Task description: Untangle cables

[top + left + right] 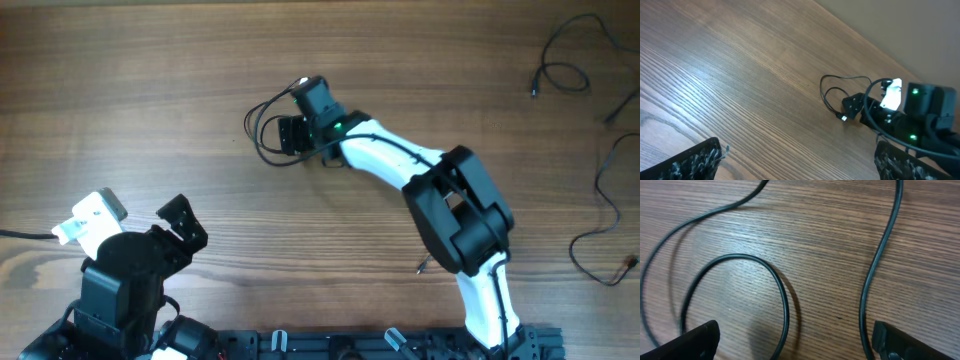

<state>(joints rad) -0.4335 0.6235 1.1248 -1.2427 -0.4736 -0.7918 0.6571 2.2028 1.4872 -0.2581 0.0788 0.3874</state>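
Directly beneath right pincer point(291, 134), looped black cable point(735, 255) (jaws apart)

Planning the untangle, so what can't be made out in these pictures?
Looped cable: overhead, the right gripper covers part of its run.
Same cable, right wrist view: strands run off the frame, ends unseen.
Right-edge cables: overhead, cut off by the frame, plugs too small.

Wood-grain table point(150, 80), plain beige wall point(910, 25) behind.

black cable point(735, 256) | slack loops, lying flat, centre | other black cables point(598, 178) | far right
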